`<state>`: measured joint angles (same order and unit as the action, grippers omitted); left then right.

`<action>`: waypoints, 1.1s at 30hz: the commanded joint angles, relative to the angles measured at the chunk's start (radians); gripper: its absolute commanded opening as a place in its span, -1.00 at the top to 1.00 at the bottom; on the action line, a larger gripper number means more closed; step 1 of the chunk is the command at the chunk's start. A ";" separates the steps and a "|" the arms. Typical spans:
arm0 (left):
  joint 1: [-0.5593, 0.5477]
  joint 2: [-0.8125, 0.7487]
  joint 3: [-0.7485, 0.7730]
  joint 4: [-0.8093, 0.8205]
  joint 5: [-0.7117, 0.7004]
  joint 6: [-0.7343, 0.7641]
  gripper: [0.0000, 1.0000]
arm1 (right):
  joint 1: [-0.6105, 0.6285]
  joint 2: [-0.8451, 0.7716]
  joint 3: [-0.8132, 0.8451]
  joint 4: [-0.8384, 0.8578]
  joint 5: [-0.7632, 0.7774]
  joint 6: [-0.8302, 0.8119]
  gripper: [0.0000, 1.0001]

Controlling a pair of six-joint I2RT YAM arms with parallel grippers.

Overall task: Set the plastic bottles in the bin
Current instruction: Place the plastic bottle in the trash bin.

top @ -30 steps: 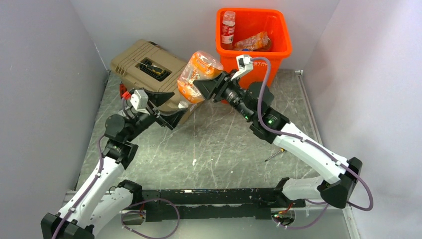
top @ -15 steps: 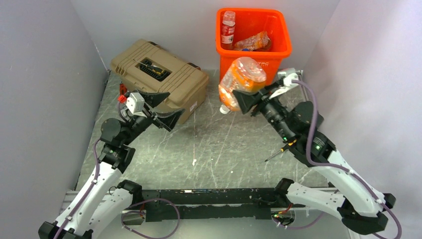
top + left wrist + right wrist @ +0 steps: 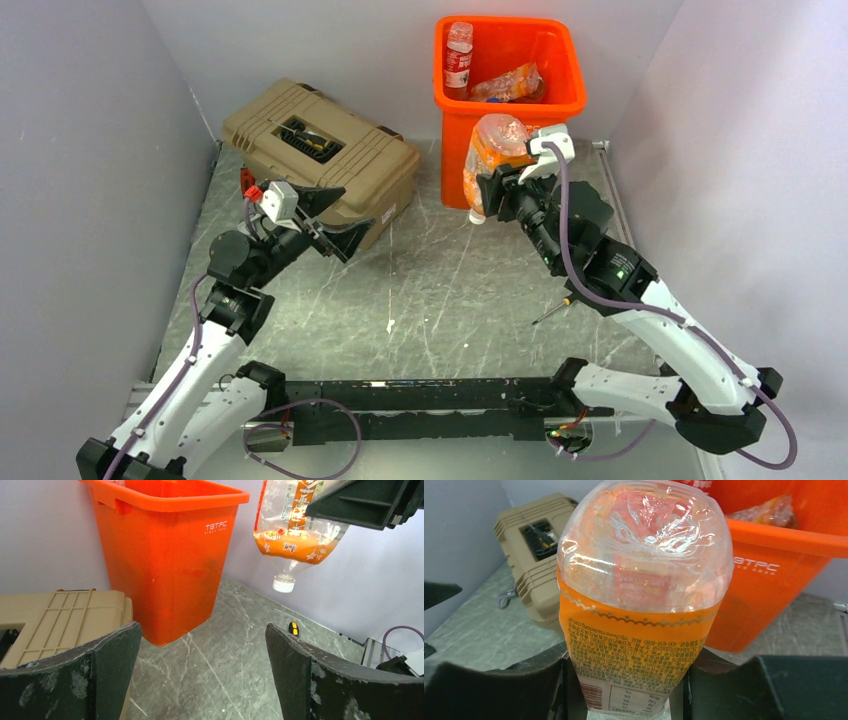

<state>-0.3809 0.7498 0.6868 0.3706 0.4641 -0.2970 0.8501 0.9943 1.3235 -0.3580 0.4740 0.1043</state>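
Observation:
The orange bin point(image 3: 573, 75) stands against the back wall and also shows in the left wrist view point(image 3: 165, 570). Inside it are an upright clear bottle point(image 3: 459, 55) and a crushed orange-labelled one point(image 3: 508, 83). My right gripper point(image 3: 503, 183) is shut on a large clear bottle with an orange label point(image 3: 497, 150), held cap down in the air just in front of the bin's front wall. In the right wrist view its fingers point(image 3: 626, 680) clamp the label of the bottle point(image 3: 644, 580). My left gripper point(image 3: 338, 215) hangs open and empty beside the toolbox, its jaws wide apart point(image 3: 201, 630).
A tan ribbed toolbox point(image 3: 320, 150) lies at the back left, close to my left gripper. A small screwdriver point(image 3: 552, 308) lies on the grey floor under the right arm. Grey walls close in on the left, back and right.
My right arm swung the held bottle from above the toolbox rightward to just in front of the bin. The left gripper stayed wide open near the toolbox.

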 commanded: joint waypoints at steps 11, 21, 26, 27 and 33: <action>-0.014 0.014 0.037 0.006 -0.061 -0.025 -0.99 | 0.000 -0.027 -0.050 0.738 0.228 -0.278 1.00; -0.018 0.002 0.051 -0.039 -0.105 -0.009 -0.99 | -0.147 0.325 0.227 0.955 0.220 -0.429 1.00; -0.022 -0.011 0.034 -0.021 -0.099 0.001 -0.99 | -0.410 0.484 0.375 0.786 0.113 -0.019 1.00; -0.024 -0.012 0.032 -0.020 -0.103 0.007 -0.99 | -0.441 0.511 0.403 0.772 0.102 0.018 1.00; -0.025 -0.016 0.044 -0.043 -0.116 0.014 -0.99 | -0.539 0.659 0.545 0.643 0.028 0.117 1.00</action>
<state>-0.4007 0.7471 0.6910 0.3222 0.3668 -0.3000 0.3374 1.6112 1.7554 0.3557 0.5869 0.0910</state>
